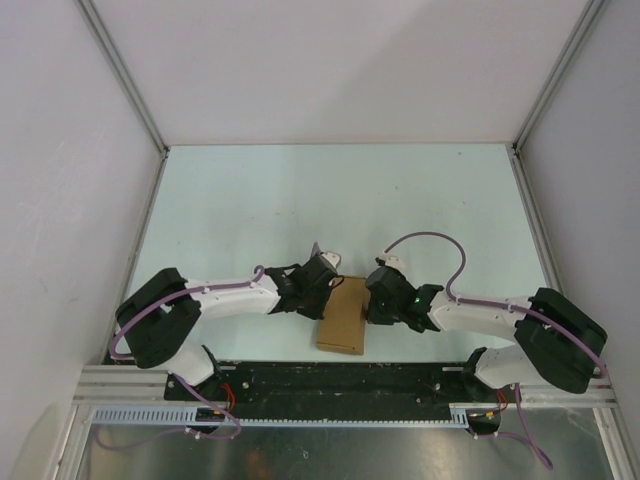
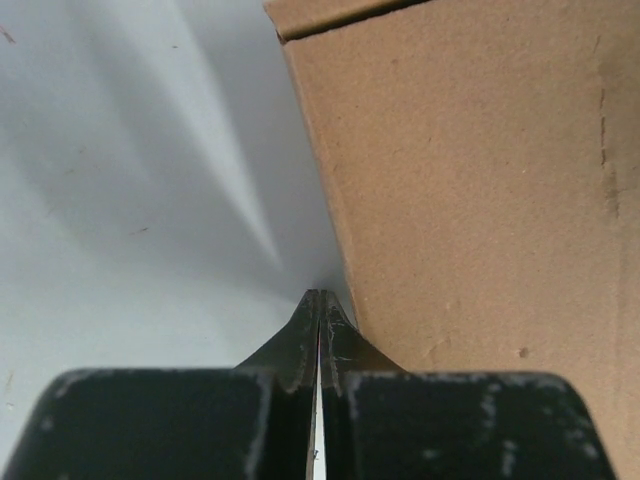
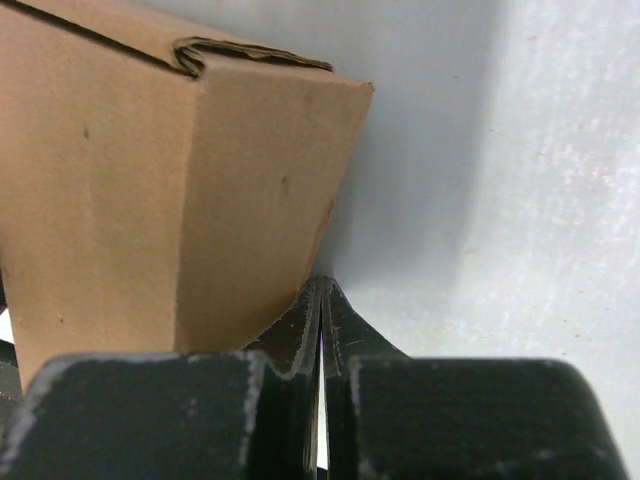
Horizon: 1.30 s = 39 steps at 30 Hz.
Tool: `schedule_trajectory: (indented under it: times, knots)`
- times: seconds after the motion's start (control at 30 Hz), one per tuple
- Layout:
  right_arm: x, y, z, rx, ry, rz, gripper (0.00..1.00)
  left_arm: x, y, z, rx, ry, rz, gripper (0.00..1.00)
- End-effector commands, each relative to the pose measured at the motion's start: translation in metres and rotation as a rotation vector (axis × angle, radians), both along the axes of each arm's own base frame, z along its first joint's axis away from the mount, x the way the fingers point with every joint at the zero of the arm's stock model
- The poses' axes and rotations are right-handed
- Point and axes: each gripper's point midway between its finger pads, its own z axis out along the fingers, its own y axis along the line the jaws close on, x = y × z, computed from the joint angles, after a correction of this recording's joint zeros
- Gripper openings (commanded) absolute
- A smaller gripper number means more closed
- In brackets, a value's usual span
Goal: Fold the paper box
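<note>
No readable text, label, brand, number or sign appears on anything in these views

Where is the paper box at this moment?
In the top view the paper box sits on the table, centred close to its near edge, between the left gripper and the right gripper, both shut.

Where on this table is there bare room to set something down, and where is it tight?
Bare: the whole far half of the table, from the box to the back wall, both far corners included. Crowded: near-edge centre, where the left end effector and right end effector flank the box.
</note>
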Motion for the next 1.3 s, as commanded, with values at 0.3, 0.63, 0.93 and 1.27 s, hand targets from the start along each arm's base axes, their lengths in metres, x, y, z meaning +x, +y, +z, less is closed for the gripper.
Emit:
schedule_trajectory:
  times: [0.3, 0.63, 0.93, 1.27]
  knots:
    - [0.004, 0.038, 0.009, 0.077, -0.028, 0.045, 0.00, 0.000, -0.042, 0.025, -0.120, -0.020, -0.023, 0.00]
    - [0.014, -0.005, 0.014, -0.086, -0.060, -0.020, 0.00, 0.005, -0.016, 0.017, -0.051, -0.081, 0.052, 0.00]
    - [0.007, -0.071, 0.031, -0.266, -0.095, -0.106, 0.05, 0.007, 0.018, 0.011, 0.005, -0.103, 0.143, 0.01]
    - [-0.050, -0.036, 0.026, -0.129, -0.028, -0.056, 0.00, -0.024, 0.018, 0.026, -0.107, -0.092, 0.153, 0.00]
